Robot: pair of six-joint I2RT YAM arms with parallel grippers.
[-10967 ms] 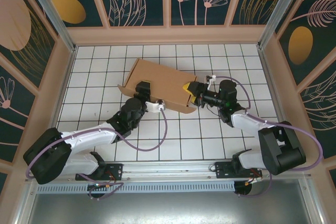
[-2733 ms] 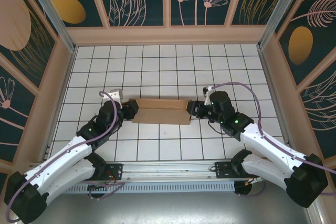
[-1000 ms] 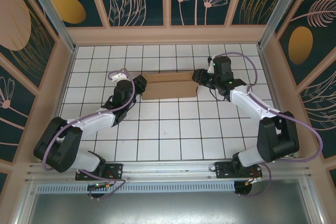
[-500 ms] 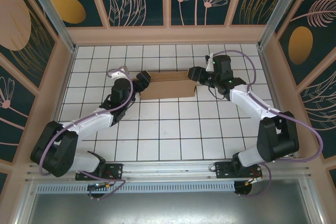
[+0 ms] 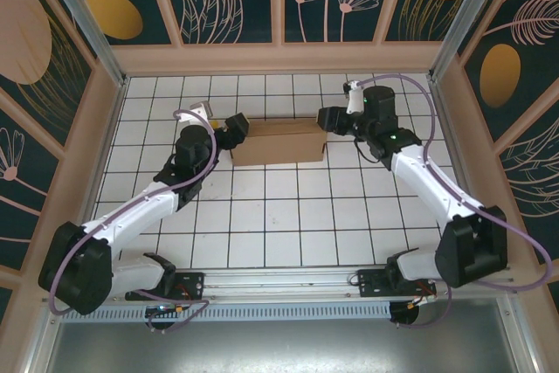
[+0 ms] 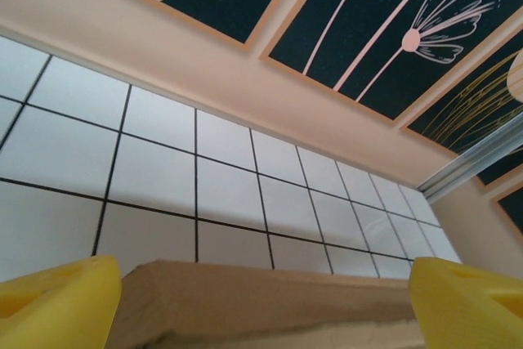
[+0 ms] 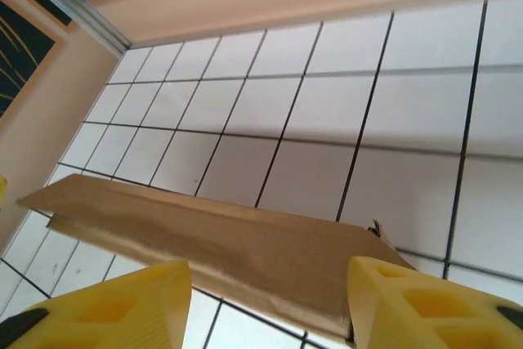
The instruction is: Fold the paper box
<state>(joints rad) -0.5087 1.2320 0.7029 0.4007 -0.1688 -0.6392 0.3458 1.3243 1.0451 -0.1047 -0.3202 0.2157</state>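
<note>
Brown cardboard box lies low and flat on the tiled surface, toward its far side; left pincer sits at its left end, jaws wide apart; right pincer at its right end, jaws apart too, neither clamping; this looks like a regrip between folds; next, each must close squarely on an end flap.

paper box: shifted from frame centre to upper middle, now lying straight
left gripper: jaws spread wide
right gripper: jaws parted
</note>
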